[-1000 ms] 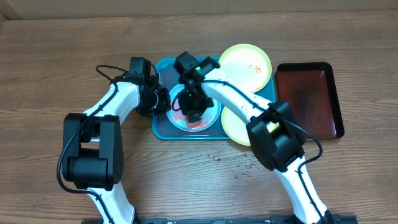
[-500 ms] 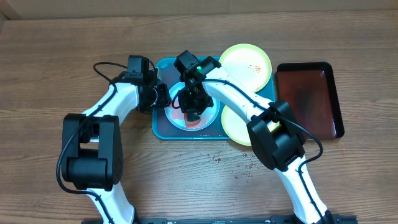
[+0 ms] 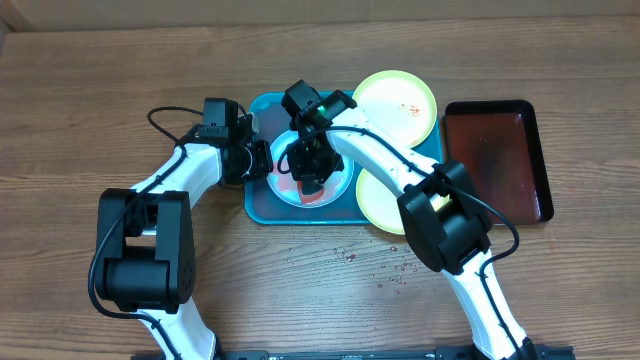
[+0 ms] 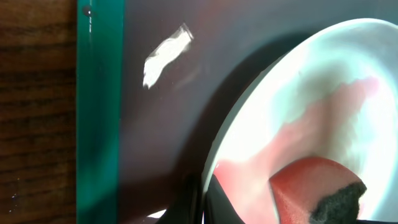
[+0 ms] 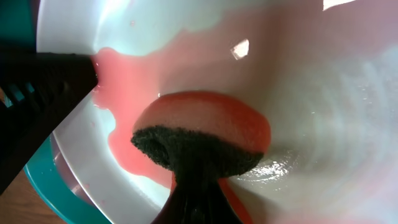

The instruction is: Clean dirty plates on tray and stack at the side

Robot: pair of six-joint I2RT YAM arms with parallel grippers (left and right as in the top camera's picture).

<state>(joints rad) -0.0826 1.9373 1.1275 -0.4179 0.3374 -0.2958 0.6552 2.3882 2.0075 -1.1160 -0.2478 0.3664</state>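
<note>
**Operator:** What am I working on, starting nearest me?

**Spotter:** You have a brown wooden table (image 3: 560, 290) with the grain running left to right. A scatter of small wet specks (image 3: 350, 256) lies on it just near of the turquoise tray (image 3: 258, 205).

**Operator:** Where are the plates?

**Spotter:** The near yellow-green plate (image 3: 375, 205) lies at the tray's near right corner. Its edge reaches over the rim, and your right arm partly covers it. The pale blue-white plate (image 3: 342, 175) sits in the tray's left half, with a pink-red film (image 5: 118, 140) smeared across its inside.

**Operator:** And my jaws?

**Spotter:** Your left gripper (image 3: 262, 160) comes in from the left, its jaws pressed together on that plate's left rim. Your right gripper (image 3: 312, 178) points down into the plate and pinches a sponge (image 5: 208, 124), red with a dark scouring face. The sponge is pressed onto the plate's inside.

**Operator:** Farther out?

**Spotter:** The far yellow-green plate (image 3: 395, 105) rests on the tray's far right corner, with small red marks near its middle. A dark red tray (image 3: 497, 160) lies just to the right of the turquoise one. Beyond the table's far edge runs a pale strip (image 3: 300, 10), and I can't tell what it is.

**Operator:** Anything to read?

**Spotter:** There's a small yellow patch (image 3: 440, 206) by your right arm, but it's just the near yellow-green plate showing through a gap.
</note>
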